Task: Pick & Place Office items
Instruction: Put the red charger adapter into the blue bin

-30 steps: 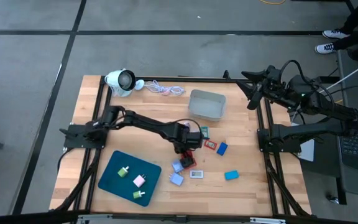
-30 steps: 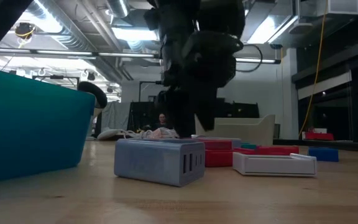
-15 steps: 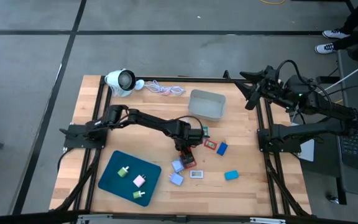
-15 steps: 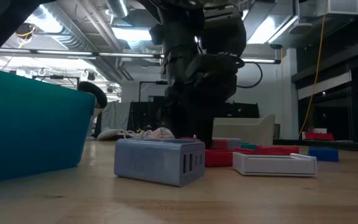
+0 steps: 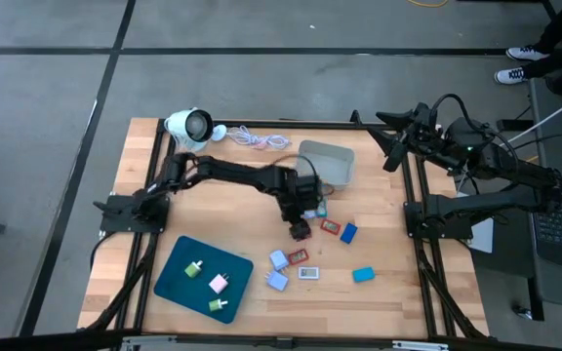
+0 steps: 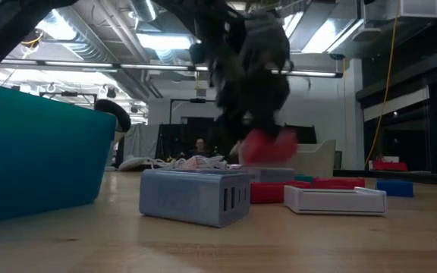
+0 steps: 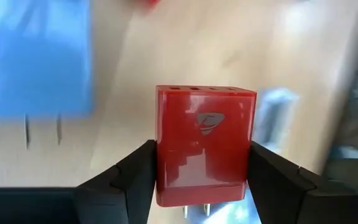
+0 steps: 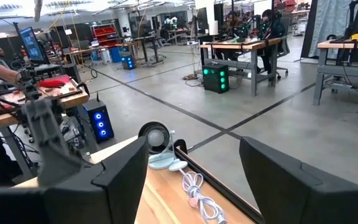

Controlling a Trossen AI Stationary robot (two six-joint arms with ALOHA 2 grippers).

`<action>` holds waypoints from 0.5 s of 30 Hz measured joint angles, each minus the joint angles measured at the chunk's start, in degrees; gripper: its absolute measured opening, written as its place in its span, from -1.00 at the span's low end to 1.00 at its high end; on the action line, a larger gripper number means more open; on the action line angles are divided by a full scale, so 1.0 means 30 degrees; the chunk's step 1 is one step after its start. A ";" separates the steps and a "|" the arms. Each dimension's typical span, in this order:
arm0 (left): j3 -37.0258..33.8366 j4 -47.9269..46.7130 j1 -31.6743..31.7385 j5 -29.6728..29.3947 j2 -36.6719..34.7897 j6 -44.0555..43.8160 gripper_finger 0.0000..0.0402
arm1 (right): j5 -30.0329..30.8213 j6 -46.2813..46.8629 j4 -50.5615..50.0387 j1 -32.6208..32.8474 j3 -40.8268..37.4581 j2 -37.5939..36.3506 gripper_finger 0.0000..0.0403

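**Red charger gripped and clear of the table**

The left gripper (image 7: 201,186) has its two dark fingers pressed against the sides of a red charger block (image 7: 205,144), a glossy, square-edged plastic cube with a row of small ports on one face and metal prongs poking out at the other end. In the low view the red block (image 6: 268,145) hangs above the wood, so the step in hand looks like the carry after a pick. In the high view the left gripper (image 5: 301,226) sits mid-table, near the grey bin (image 5: 326,164).

The next move, as I judge it, calls for swinging over to the grey bin and letting go low, since a smooth hard cube could bounce or slide.

More pieces wait on the pale wooden table (image 5: 144,161): a grey-blue ported block (image 6: 194,195), a flat white one (image 6: 334,199), and a blue one (image 5: 363,275).

The right gripper (image 8: 191,177) waits off the table's far right corner, fingers spread and empty.
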 joint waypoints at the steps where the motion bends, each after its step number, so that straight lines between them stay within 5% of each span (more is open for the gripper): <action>1: 0.0003 -0.0140 0.0203 0.0292 -0.0334 0.0291 0.02 | -0.0005 0.0001 0.0004 0.0004 0.0000 0.0007 0.28; 7: -0.0019 -0.1521 0.1199 0.0683 -0.3169 0.1613 0.02 | 0.0003 -0.0060 0.0132 0.0000 0.0000 0.0000 0.27; 15: -0.0003 -0.6541 0.0886 -0.4730 -0.8272 -0.0070 0.02 | 0.0053 -0.0126 0.0168 0.0000 0.0000 0.0000 0.27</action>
